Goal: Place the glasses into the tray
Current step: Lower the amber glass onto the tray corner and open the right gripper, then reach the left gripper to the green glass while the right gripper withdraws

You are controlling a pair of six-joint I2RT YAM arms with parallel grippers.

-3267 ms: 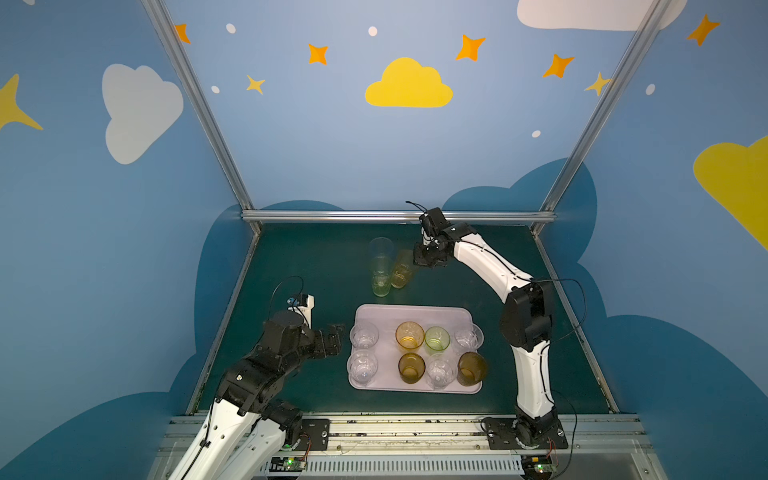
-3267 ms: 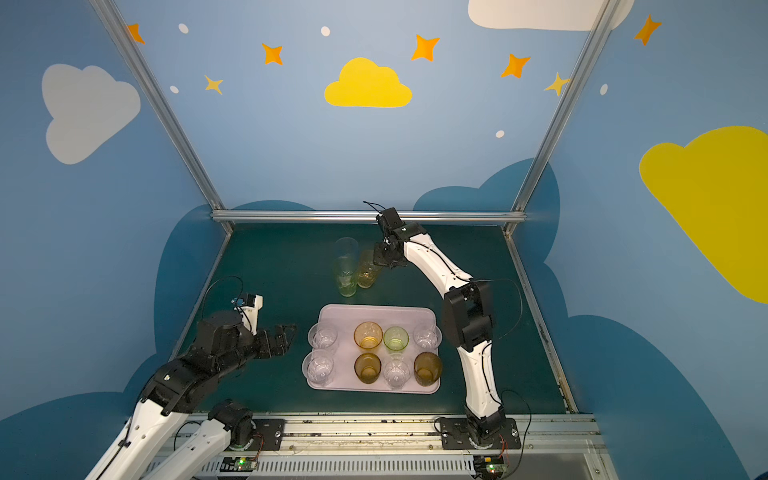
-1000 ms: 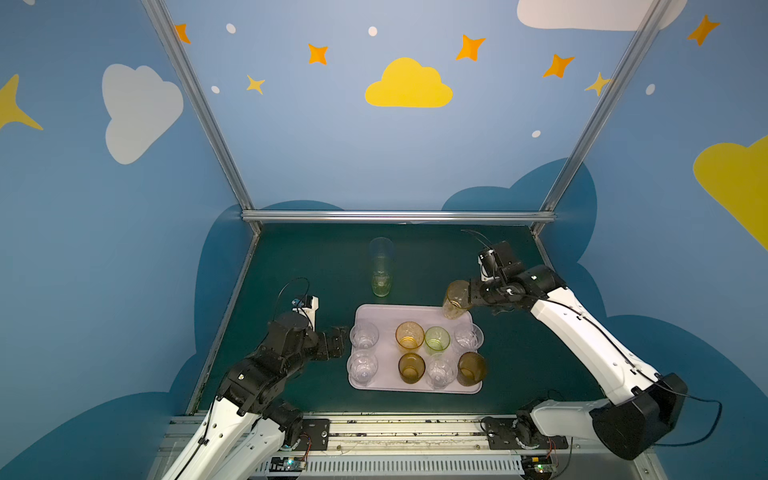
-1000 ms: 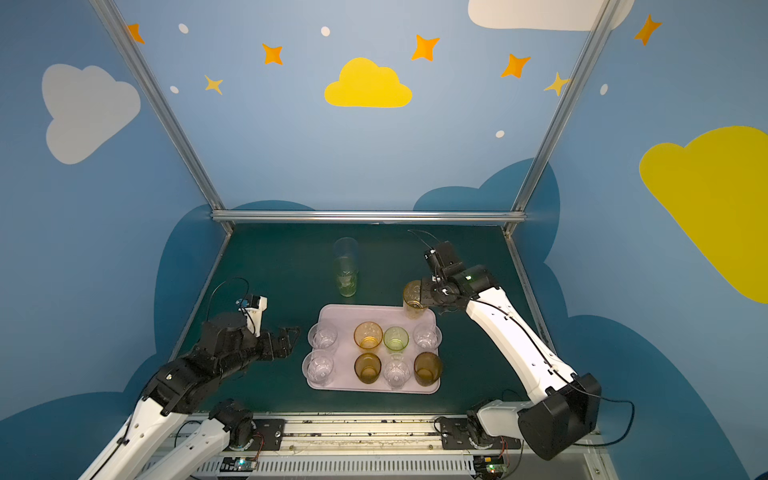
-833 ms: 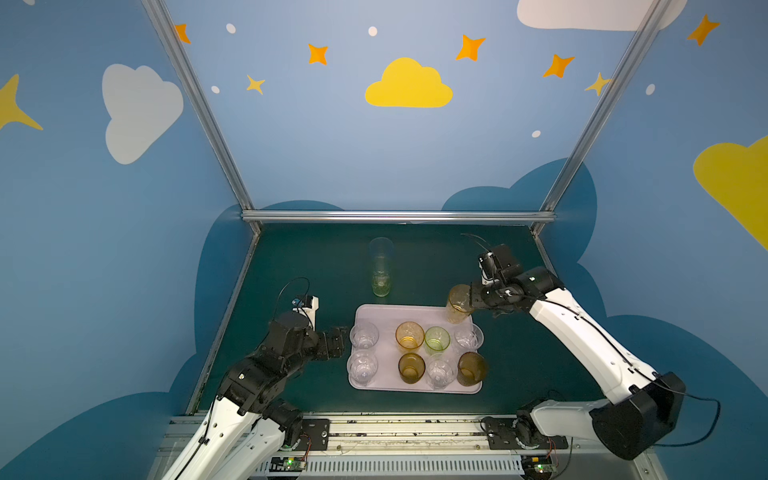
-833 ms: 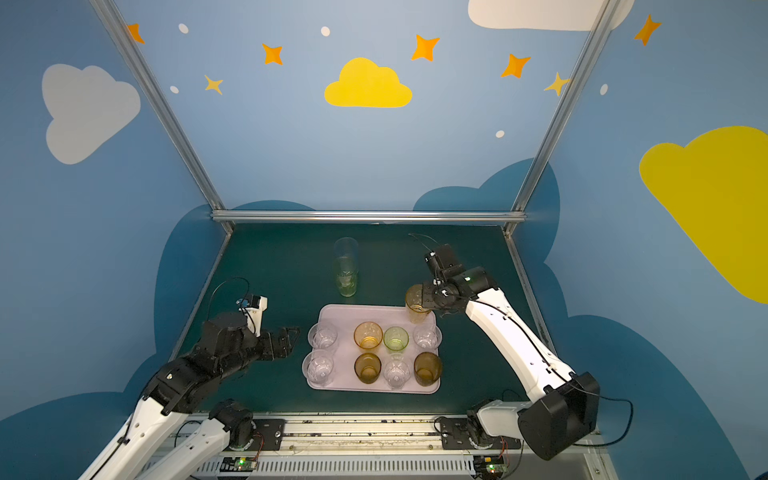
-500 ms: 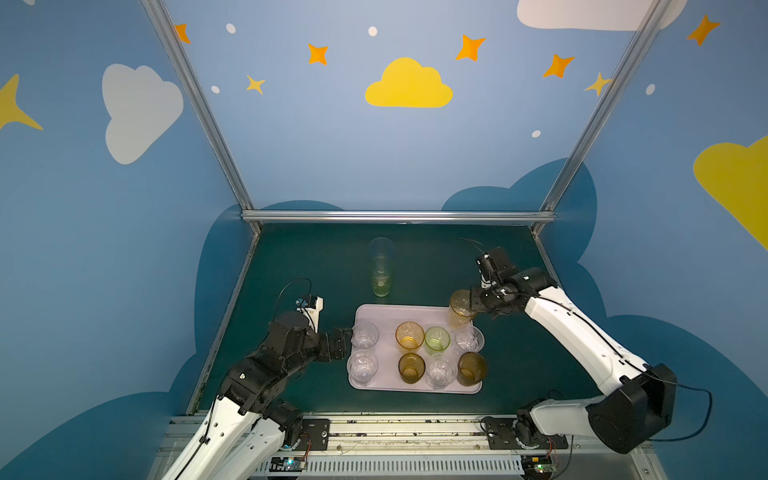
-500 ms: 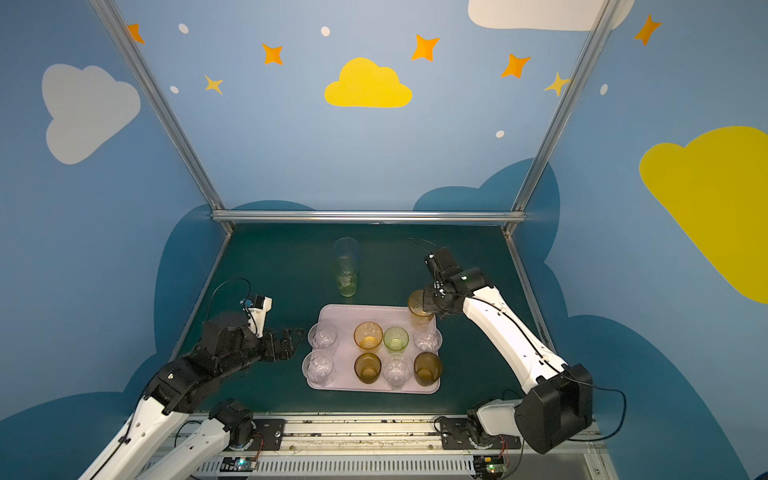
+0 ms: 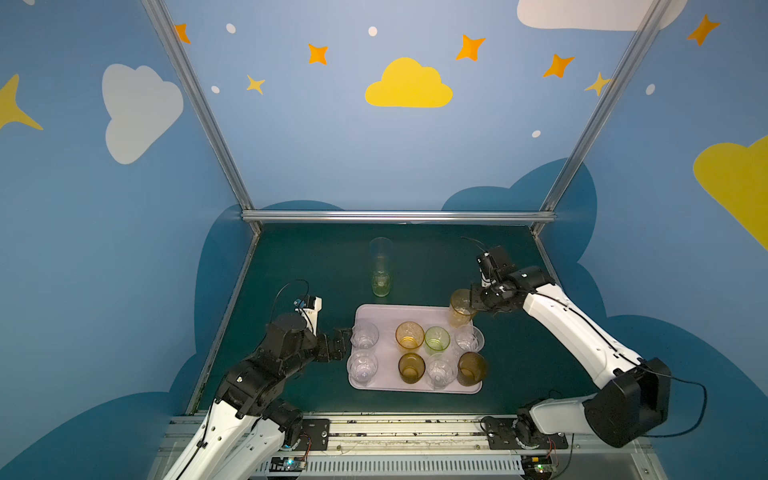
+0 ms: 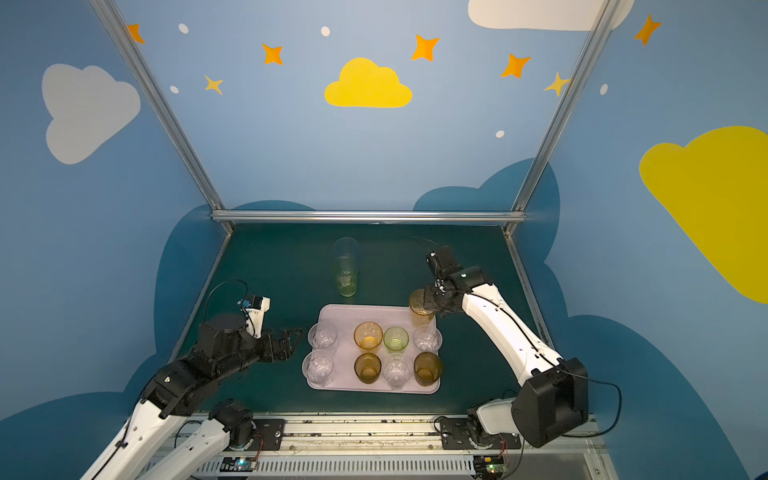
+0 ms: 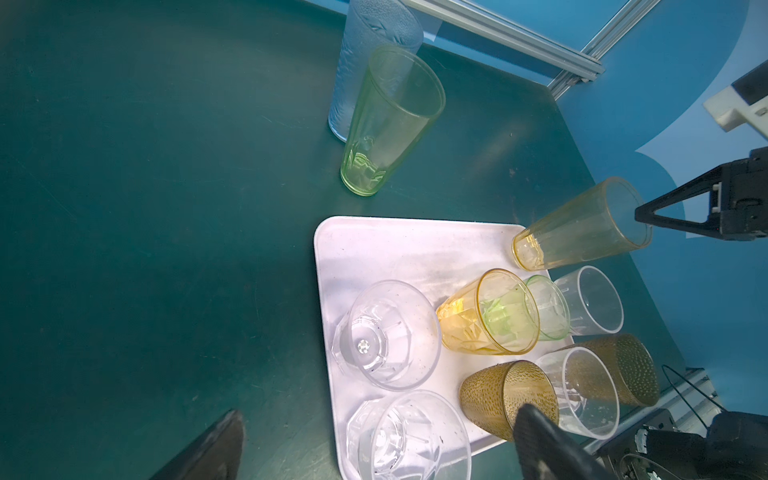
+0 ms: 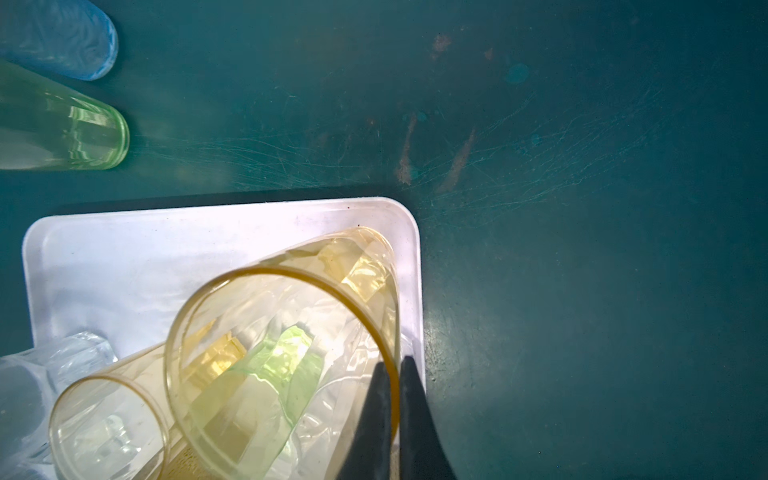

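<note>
Nearest the robot, the left end effector (image 9: 345, 343) was seen with its jaws spread wide and nothing between them, just beside the left rim of the flat pale pink-lilac rectangular tray (image 9: 390, 316). It was found almost where it had been a second before.

In the tray's near row, four short see-through glasses were counted from left to right: a clear faceted tumbler (image 9: 362, 368), a brown dimpled tumbler (image 9: 411, 368), a plain clear tumbler (image 9: 440, 372) and a darker brown tumbler (image 9: 471, 369). In the far row stood a second clear faceted tumbler (image 9: 365, 336), a short amber tumbler (image 9: 409, 336), a short green tumbler (image 9: 436, 338) and a second plain clear tumbler (image 9: 467, 340). All eight were unmoved since the earlier frames.

Over the tray's far right corner, the tall amber tumbler (image 9: 459, 309) was held tilted. Its rim was pinched by the closed right end effector (image 12: 395, 365), one finger inside the rim and one outside. Whether its base touched the tray could not be told. Some three seconds earlier it had stood on the table beside the tall green glass. A second earlier it had already been held over that corner.

Farther back, on the dark green table (image 9: 299, 266), the tall green tumbler (image 9: 381, 278) stood upright, clear of the tray. The tall pale blue tumbler (image 9: 380, 249) stood just behind it. Both were unchanged.
</note>
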